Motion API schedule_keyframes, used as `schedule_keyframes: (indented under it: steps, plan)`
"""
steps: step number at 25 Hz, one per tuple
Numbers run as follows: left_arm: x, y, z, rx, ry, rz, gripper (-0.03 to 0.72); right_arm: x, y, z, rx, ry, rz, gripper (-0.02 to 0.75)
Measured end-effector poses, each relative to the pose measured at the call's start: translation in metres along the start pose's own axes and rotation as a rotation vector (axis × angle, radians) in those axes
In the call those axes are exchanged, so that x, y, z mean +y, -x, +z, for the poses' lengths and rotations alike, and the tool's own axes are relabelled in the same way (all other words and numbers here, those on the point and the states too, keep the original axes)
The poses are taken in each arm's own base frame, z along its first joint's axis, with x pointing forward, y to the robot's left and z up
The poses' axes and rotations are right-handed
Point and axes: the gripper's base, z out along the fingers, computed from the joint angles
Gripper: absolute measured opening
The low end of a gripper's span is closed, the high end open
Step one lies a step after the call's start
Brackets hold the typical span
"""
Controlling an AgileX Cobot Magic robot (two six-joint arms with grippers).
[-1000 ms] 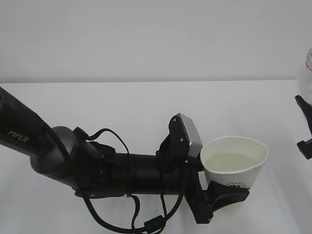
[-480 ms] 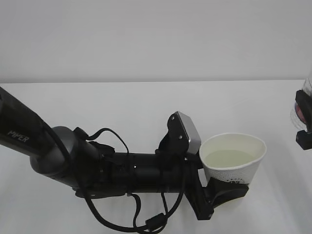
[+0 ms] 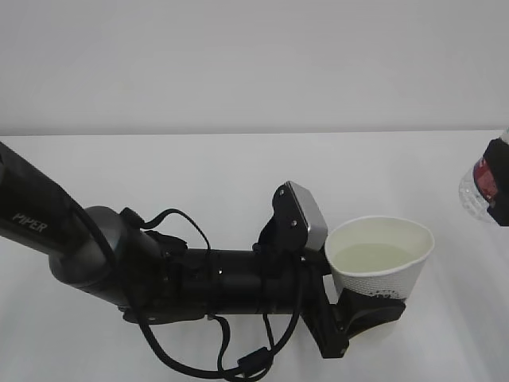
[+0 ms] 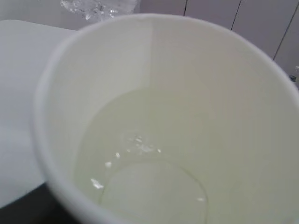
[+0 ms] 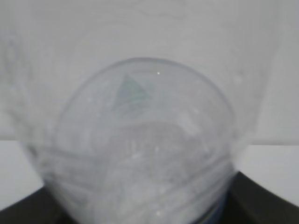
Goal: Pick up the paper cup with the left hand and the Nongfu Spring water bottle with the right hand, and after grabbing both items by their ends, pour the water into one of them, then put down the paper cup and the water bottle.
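The white paper cup (image 3: 380,259) is upright just above the table, and my left gripper (image 3: 367,312) is shut on its lower part. Clear water (image 3: 374,256) lies in it; the left wrist view looks at a slant into the cup (image 4: 187,70) at the water (image 4: 149,154). At the far right edge only part of the Nongfu Spring water bottle (image 3: 479,181) shows, with its red label. My right gripper (image 3: 501,195) is shut on it and mostly out of frame. The right wrist view is filled by the blurred clear bottle (image 5: 140,154) between dark fingers (image 5: 264,200).
The white tabletop (image 3: 199,175) runs back to a plain pale wall. The bulky black left arm marked "PIPER" (image 3: 95,255), with loose cables, lies across the front left. Part of the bottle (image 4: 98,5) shows beyond the cup's rim in the left wrist view.
At the right edge the bottle has come lower and its red label has come into view, with the right gripper shifting with it. The cup and left arm have barely moved.
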Motion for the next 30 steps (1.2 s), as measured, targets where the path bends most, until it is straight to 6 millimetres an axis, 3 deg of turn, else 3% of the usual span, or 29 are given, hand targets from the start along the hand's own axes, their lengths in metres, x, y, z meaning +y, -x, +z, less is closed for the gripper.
schedule_keyframes:
  steps: [4, 14, 21, 30]
  plan:
    - [0.000, 0.000, 0.000, -0.001, 0.001, -0.001, 0.529, 0.000, -0.004, 0.001, 0.021, -0.001, 0.011, 0.440]
    - [0.000, 0.001, 0.000, -0.010, -0.001, -0.002, 0.529, -0.001, -0.049, 0.012, 0.234, -0.008, 0.009, 0.440]
    - [0.003, 0.003, 0.000, -0.028, 0.029, -0.023, 0.529, -0.001, -0.064, 0.016, 0.300, -0.010, 0.008, 0.440]
    - [0.005, 0.004, 0.000, -0.042, 0.057, -0.042, 0.529, -0.001, -0.070, 0.047, 0.289, -0.010, 0.009, 0.440]
